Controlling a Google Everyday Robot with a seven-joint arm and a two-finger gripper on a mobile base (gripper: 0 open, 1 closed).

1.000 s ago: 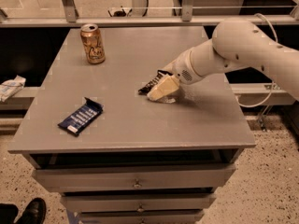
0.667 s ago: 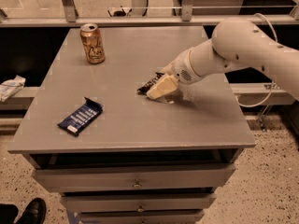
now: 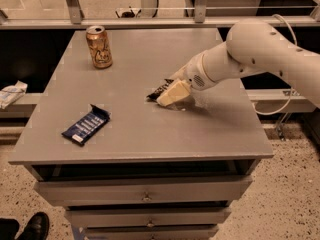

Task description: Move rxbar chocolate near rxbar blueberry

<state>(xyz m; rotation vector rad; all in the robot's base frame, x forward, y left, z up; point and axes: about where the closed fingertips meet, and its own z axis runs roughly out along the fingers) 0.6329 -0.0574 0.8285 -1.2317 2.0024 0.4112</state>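
Observation:
The rxbar chocolate [image 3: 158, 91], a black-wrapped bar, lies near the middle of the grey table [image 3: 210, 134], mostly covered by my gripper. My gripper [image 3: 169, 95] comes in from the right on a white arm and sits low over the bar, its pale fingers around it. The rxbar blueberry [image 3: 86, 125], a dark blue bar with white lettering, lies flat near the table's front left, well apart from the gripper.
A tan drink can [image 3: 98, 46] stands upright at the back left of the table. Drawers [image 3: 146, 194] run below the table's front edge. A crumpled white item [image 3: 11, 93] lies on a ledge at the left. A shoe [image 3: 34, 226] shows at the bottom left.
The gripper and the black bar have barely shifted, perhaps slightly to the left. The blue bar and the can have not moved.

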